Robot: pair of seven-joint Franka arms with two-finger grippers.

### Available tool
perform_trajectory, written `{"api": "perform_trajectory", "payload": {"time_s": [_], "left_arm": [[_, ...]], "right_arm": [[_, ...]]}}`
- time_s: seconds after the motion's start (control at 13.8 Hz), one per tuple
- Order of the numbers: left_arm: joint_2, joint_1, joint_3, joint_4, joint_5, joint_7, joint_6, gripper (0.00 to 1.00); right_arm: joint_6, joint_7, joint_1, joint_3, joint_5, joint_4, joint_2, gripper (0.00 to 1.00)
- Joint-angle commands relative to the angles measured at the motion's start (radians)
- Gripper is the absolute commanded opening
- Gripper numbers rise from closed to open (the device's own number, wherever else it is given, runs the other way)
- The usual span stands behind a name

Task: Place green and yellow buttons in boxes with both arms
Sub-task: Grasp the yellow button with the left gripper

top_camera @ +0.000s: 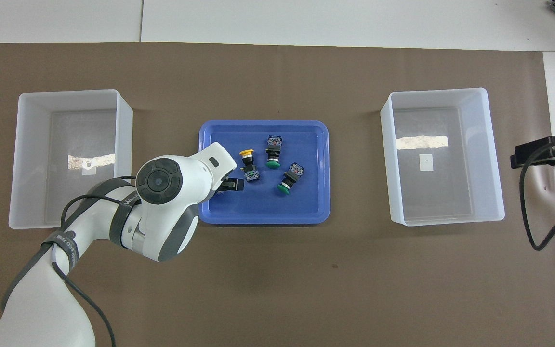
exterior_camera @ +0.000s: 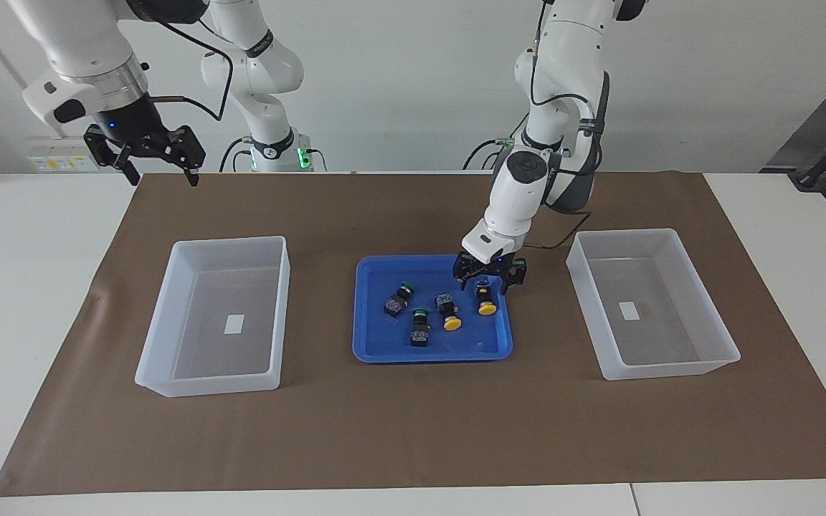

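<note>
Facing view: left pincer (exterior_camera: 489, 284) spread above yellow button (exterior_camera: 485, 298).

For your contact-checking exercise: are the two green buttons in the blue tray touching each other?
Apart. The overhead view shows blue tray floor between one green button and the other.

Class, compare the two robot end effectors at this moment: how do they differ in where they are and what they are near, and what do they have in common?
Position: the left end effector hangs low over the blue tray; the right end effector waits high over the mat's edge at the right arm's end.
Nearness: the left end effector straddles a yellow button; the right end effector has no button near it.
Shared: both are black, two-fingered, open and empty.
</note>
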Motion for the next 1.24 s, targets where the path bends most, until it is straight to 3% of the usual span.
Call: {"api": "perform_trajectory", "payload": {"time_s": [0.0, 0.15, 0.22, 0.36, 0.51, 0.58, 0.65, 1.16], "left_arm": [[0.004, -0.032, 0.015, -0.009, 0.018, -0.046, 0.02, 1.0], [0.003, -0.052, 0.015, -0.018, 0.018, -0.08, 0.02, 0.97], [0.003, -0.053, 0.015, -0.024, 0.018, -0.08, 0.017, 0.9], [-0.003, -0.06, 0.016, -0.041, 0.018, -0.084, 0.013, 0.62], [-0.008, -0.06, 0.018, -0.046, 0.018, -0.086, -0.003, 0.2], [-0.008, -0.06, 0.018, -0.04, 0.018, -0.086, -0.013, 0.05], [-0.01, -0.058, 0.018, -0.034, 0.018, -0.086, -0.023, 0.0], [-0.118, 0.046, 0.028, 0.106, 0.018, -0.074, -0.229, 0.0]], "right_arm": [[0.012, 0.007, -0.015, 0.013, 0.003, -0.034, -0.029, 1.0], [0.012, 0.007, -0.015, 0.013, 0.002, -0.034, -0.029, 1.0], [0.012, 0.007, -0.015, 0.013, 0.002, -0.034, -0.029, 1.0], [0.012, 0.007, -0.015, 0.013, 0.003, -0.034, -0.029, 1.0], [0.012, 0.007, -0.015, 0.013, 0.002, -0.034, -0.029, 1.0], [0.012, 0.007, -0.015, 0.013, 0.002, -0.034, -0.029, 1.0], [0.012, 0.007, -0.015, 0.013, 0.002, -0.034, -0.029, 1.0], [0.012, 0.007, -0.015, 0.013, 0.002, -0.034, -0.029, 1.0]]}}
